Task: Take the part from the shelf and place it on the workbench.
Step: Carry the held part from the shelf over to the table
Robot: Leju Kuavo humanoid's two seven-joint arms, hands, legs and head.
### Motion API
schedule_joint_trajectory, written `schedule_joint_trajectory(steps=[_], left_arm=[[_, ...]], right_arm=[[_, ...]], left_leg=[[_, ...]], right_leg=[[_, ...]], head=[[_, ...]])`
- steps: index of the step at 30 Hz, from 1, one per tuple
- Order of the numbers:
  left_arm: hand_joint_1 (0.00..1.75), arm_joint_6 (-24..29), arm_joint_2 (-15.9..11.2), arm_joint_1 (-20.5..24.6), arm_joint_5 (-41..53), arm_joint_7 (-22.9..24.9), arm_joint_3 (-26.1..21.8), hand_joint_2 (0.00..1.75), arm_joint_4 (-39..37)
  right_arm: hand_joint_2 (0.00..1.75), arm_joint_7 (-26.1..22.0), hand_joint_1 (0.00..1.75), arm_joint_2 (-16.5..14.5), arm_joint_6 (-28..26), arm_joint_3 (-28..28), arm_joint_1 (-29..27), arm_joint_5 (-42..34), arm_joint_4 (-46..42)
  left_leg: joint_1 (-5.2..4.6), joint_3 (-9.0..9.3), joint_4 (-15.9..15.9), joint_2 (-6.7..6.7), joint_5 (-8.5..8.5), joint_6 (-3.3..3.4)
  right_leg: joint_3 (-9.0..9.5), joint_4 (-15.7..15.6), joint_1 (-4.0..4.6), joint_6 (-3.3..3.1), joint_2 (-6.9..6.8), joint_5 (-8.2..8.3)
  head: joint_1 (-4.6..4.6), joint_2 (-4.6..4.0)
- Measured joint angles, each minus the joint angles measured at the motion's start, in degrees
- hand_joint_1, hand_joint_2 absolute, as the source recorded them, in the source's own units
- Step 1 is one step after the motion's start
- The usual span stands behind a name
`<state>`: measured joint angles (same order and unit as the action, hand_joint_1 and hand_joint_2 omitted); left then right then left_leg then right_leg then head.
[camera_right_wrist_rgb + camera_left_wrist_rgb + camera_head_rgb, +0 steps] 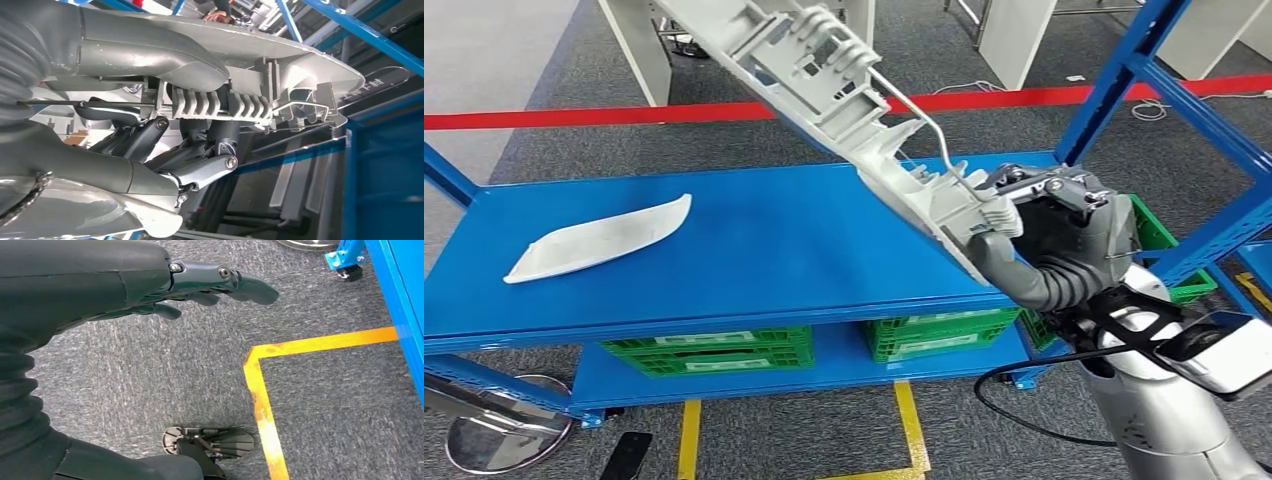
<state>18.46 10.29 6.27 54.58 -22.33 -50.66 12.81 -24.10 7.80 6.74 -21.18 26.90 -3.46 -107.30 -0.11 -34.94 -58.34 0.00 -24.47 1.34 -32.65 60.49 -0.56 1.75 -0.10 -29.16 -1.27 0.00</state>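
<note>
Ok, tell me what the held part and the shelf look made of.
Part in right hand: probably moulded plastic, matt light grey, judging by ribs and clips; a thin metal-looking wire runs along it. Shelf: likely painted steel, glossy blue with sheen.

The grey part (854, 110) runs off the head view's top edge, far end unseen. Its near end hides most of the right hand's (1049, 235) fingers, and the part's body covers a strip of the blue shelf (754, 250) behind it. Green crates (714, 350) under the shelf show front faces alone; label text too small to read. Right wrist view: fingers (210, 170) partly buried under the part's ribs (220, 105). Left hand (150, 285) cut off at the left wrist picture's edge.
</note>
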Motion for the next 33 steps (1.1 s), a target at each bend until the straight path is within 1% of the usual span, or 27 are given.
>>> schedule_joint_trajectory(steps=[1,2,4,5,6,7,9,10,11,12,14,15,16,17,19,20,21,22,24,25,26,27,28,29,31,32,33], left_arm=[[0.00,0.09,0.02,0.01,0.00,0.00,-0.01,1.75,0.00],[0.00,0.21,0.02,-0.03,0.00,0.02,-0.01,1.75,0.00],[0.00,0.48,-0.02,-0.13,-0.01,0.08,-0.04,1.75,0.00],[0.00,0.57,-0.05,-0.18,-0.02,0.11,-0.07,1.75,0.00],[0.00,0.64,-0.09,-0.19,-0.02,0.14,-0.09,1.75,0.00],[0.00,0.67,-0.14,-0.19,-0.02,0.16,-0.11,1.75,0.00],[0.00,0.70,-0.16,-0.22,-0.03,0.21,-0.15,1.75,0.00],[0.00,0.70,-0.17,-0.25,-0.04,0.25,-0.16,1.75,0.00],[0.00,0.72,-0.17,-0.28,-0.04,0.28,-0.18,1.75,0.00],[0.00,0.77,-0.17,-0.28,-0.04,0.31,-0.19,1.75,0.00],[0.00,0.92,-0.19,-0.21,-0.04,0.32,-0.20,1.75,0.00],[0.00,1.03,-0.21,-0.13,-0.04,0.32,-0.20,1.75,0.00],[0.00,1.16,-0.22,-0.04,-0.04,0.33,-0.20,1.75,0.00],[0.00,1.33,-0.24,0.00,-0.04,0.36,-0.21,1.75,0.00],[0.00,1.62,-0.22,-0.04,-0.03,0.47,-0.25,1.75,0.00],[0.00,1.76,-0.23,-0.08,-0.02,0.56,-0.28,1.75,0.00],[0.00,1.88,-0.24,-0.07,0.01,0.62,-0.30,1.75,0.00],[0.00,1.98,-0.25,-0.03,0.03,0.67,-0.31,1.75,0.00],[0.00,2.08,-0.23,0.03,0.06,0.74,-0.31,1.75,0.00],[0.00,2.07,-0.22,0.02,0.07,0.77,-0.31,1.75,0.00],[0.00,2.07,-0.21,0.00,0.07,0.79,-0.31,1.75,0.00],[0.00,2.07,-0.21,0.01,0.07,0.80,-0.31,1.75,0.00],[0.00,2.07,-0.21,0.01,0.07,0.81,-0.31,1.75,0.00],[0.00,2.07,-0.20,0.02,0.07,0.82,-0.31,1.75,0.00],[0.00,2.06,-0.15,0.04,0.07,0.81,-0.31,1.75,0.00],[0.00,2.05,-0.13,0.06,0.08,0.81,-0.31,1.75,0.00],[0.00,2.05,-0.12,0.06,0.07,0.80,-0.31,1.75,0.00]], right_arm=[[1.75,-0.01,1.75,0.00,-0.11,0.01,0.07,0.12,-0.01],[1.75,0.00,1.75,0.00,-0.26,0.02,0.06,0.26,0.00],[1.75,0.05,1.75,0.00,-0.57,0.08,-0.02,0.50,0.03],[1.75,0.06,1.75,0.00,-0.68,0.10,0.00,0.57,0.04],[1.75,0.05,1.75,0.00,-0.78,0.11,0.06,0.61,0.05],[1.75,0.03,1.75,0.00,-0.83,0.11,0.11,0.64,0.05],[1.75,0.02,1.75,0.00,-0.91,0.11,0.09,0.70,0.11],[1.75,0.03,1.75,0.00,-0.92,0.10,0.05,0.73,0.19],[1.75,0.05,1.75,0.00,-0.94,0.10,0.02,0.77,0.27],[1.75,0.06,1.75,0.00,-0.95,0.09,0.01,0.80,0.34],[1.75,0.06,1.75,0.00,-0.96,0.09,0.10,0.91,0.40],[1.75,0.06,1.75,0.00,-0.97,0.10,0.21,0.98,0.41],[1.75,0.07,1.75,0.00,-0.99,0.10,0.36,1.04,0.43],[1.75,0.08,1.75,0.00,-1.02,0.10,0.53,1.12,0.47],[1.75,0.11,1.75,0.00,-1.12,0.09,0.80,1.44,0.62],[1.75,0.15,1.75,0.00,-1.24,0.09,0.87,1.71,0.72],[1.75,0.20,1.75,0.00,-1.41,0.09,0.92,2.01,0.83],[1.75,0.25,1.75,0.00,-1.57,0.10,0.98,2.29,0.94],[1.75,0.29,1.75,0.00,-1.83,0.11,1.04,2.65,1.16],[1.75,0.30,1.75,0.00,-1.87,0.11,1.03,2.75,1.28],[1.75,0.30,1.75,0.00,-1.91,0.11,1.02,2.83,1.43],[1.75,0.31,1.75,0.00,-1.93,0.11,1.01,2.90,1.57],[1.75,0.31,1.75,0.00,-1.97,0.11,1.02,2.99,1.70],[1.75,0.32,1.75,0.00,-2.00,0.11,1.07,3.08,1.80],[1.75,0.34,1.75,0.00,-2.04,0.10,1.28,3.23,1.91],[1.75,0.34,1.75,0.00,-2.05,0.09,1.39,3.28,1.93],[1.75,0.35,1.75,0.00,-2.06,0.09,1.45,3.33,1.96]], left_leg=[[-0.08,-0.30,-0.21,-0.01,0.18,-0.27],[-0.14,-0.58,-0.31,-0.02,0.42,-0.61],[-0.06,-0.92,-0.46,-0.06,0.62,-1.27],[-0.01,-1.20,-1.03,-0.08,-0.05,-1.62],[0.07,-1.78,-2.55,-0.11,-1.44,-1.96],[0.21,-2.69,-5.12,-0.12,-3.45,-2.28],[0.41,-5.14,-12.73,-0.12,-7.90,-2.75],[0.46,-5.84,-15.61,-0.12,-9.18,-2.87],[0.47,-5.65,-16.64,-0.12,-9.44,-2.90],[0.48,-4.29,-15.12,-0.12,-8.56,-2.83],[0.44,0.69,-7.17,-0.14,-5.59,-2.39],[0.38,2.85,-3.45,-0.16,-4.76,-2.11],[0.24,4.16,-0.96,-0.21,-4.29,-1.84],[0.10,4.57,0.12,-0.25,-4.27,-1.59],[-0.01,4.25,0.47,-0.27,-3.51,-0.93],[0.09,4.00,0.67,-0.17,-3.00,-0.52],[0.20,3.63,0.90,-0.08,-2.43,-0.03],[0.31,3.12,1.10,0.02,-1.85,0.36],[0.21,1.75,1.07,0.08,-0.90,0.78],[0.14,1.02,1.03,0.08,-0.39,0.79],[0.08,0.31,0.99,0.09,0.12,0.77],[0.02,-0.39,0.93,0.09,0.63,0.73],[-0.03,-1.02,0.87,0.09,1.10,0.66],[-0.07,-1.53,0.75,0.08,1.51,0.55],[-0.26,-2.40,0.45,0.05,2.29,0.14],[-0.31,-2.68,0.36,0.05,2.73,-0.11],[-0.34,-2.91,0.36,0.04,3.20,-0.40]], right_leg=[[0.87,-1.65,0.07,-0.25,0.04,0.17],[0.97,-1.99,0.19,-0.52,0.09,0.06],[0.54,-2.04,0.12,-1.32,0.08,0.65],[0.36,-2.09,0.03,-1.76,0.01,0.96],[0.13,-2.20,-0.09,-2.18,-0.09,1.30],[-0.15,-2.23,-0.14,-2.47,-0.17,1.59],[-0.93,-2.20,-0.09,-2.70,-0.25,2.17],[-1.36,-2.18,-0.07,-2.69,-0.26,2.49],[-1.81,-2.15,-0.06,-2.63,-0.25,2.82],[-2.20,-2.11,-0.06,-2.53,-0.22,3.12],[-2.73,-2.04,-0.06,-2.19,-0.17,3.65],[-2.91,-2.07,-0.03,-1.94,-0.19,3.92],[-3.08,-2.05,0.00,-1.67,-0.20,4.19],[-3.25,-2.04,0.01,-1.33,-0.24,4.50],[-3.59,-2.12,-0.01,-0.57,-0.26,5.10],[-3.95,-1.93,-0.05,-0.24,-0.23,4.81],[-4.57,-0.93,-0.07,0.01,-0.17,3.60],[-5.53,1.27,-0.09,0.17,-0.11,1.51],[-7.70,8.28,-0.12,0.43,-0.05,-3.67],[-8.34,11.50,-0.12,0.52,-0.05,-5.16],[-8.28,13.26,-0.11,0.55,-0.05,-5.42],[-7.30,13.20,-0.10,0.52,-0.05,-4.53],[-5.29,11.11,-0.10,0.38,-0.05,-2.92],[-2.56,7.49,-0.07,0.18,-0.06,-1.66],[2.77,-0.16,0.10,-0.12,-0.04,-1.32],[4.17,-2.47,0.21,-0.22,-0.01,-1.81],[4.64,-3.43,0.32,-0.35,0.03,-2.08]], head=[[-0.03,0.00],[-0.05,0.00],[-0.03,0.00],[-0.10,0.00],[-0.23,0.00],[-0.34,0.00],[-0.51,0.00],[-0.50,0.00],[-0.52,0.00],[-0.52,0.00],[-0.51,0.00],[-0.49,0.00],[-0.48,0.00],[-0.44,0.00],[-0.43,0.00],[-0.42,0.00],[-0.35,0.00],[-0.22,0.00],[-0.03,0.00],[-0.01,0.00],[-0.01,0.00],[-0.01,0.00],[-0.02,0.00],[-0.02,0.00],[-0.05,0.00],[-0.06,0.00],[-0.09,0.00]])
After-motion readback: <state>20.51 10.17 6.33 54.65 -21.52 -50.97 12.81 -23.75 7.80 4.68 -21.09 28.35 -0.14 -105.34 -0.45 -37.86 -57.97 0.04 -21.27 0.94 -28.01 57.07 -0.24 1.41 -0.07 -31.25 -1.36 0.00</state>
